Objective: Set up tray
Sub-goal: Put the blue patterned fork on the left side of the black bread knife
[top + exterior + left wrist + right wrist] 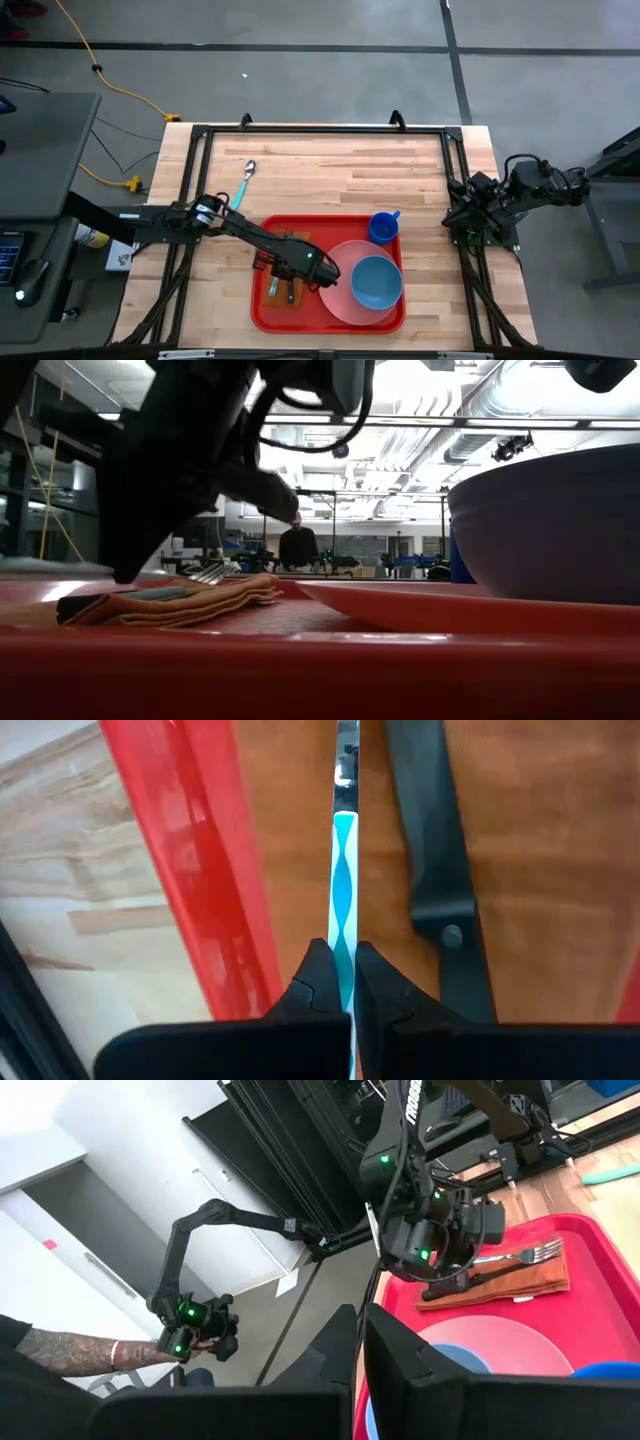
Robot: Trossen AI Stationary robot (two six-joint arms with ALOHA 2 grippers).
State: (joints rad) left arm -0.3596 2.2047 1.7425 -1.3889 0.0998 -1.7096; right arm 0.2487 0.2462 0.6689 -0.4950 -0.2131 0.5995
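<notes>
The red tray (262, 310) lies at the table's near middle. On it are an orange-brown napkin (278, 262), a pink plate (338, 295) with a blue bowl (377, 281), and a blue cup (384, 227). My left gripper (288, 274) is low over the napkin (290, 830), shut on a fork with a teal-and-white handle. A black-handled knife (432, 850) lies on the napkin beside the fork. A teal-handled spoon (246, 184) lies on the bare wood beyond the tray. My right gripper (470, 216) waits at the table's right edge, shut (360, 1335). My left gripper pinches the fork's teal-and-white handle (343, 915) between its two fingers (316, 970). The fingers lie along the handle. The fork lies flat on the napkin, its tines (545, 1250) resting on the cloth.
The tray's raised rim (190, 850) runs close beside the fork. Bare wood lies on the table's far half. A black frame (320, 130) rims the table. A person's forearm (70, 1350) holds a control arm in the room beyond, and another person (297, 545) stands far off.
</notes>
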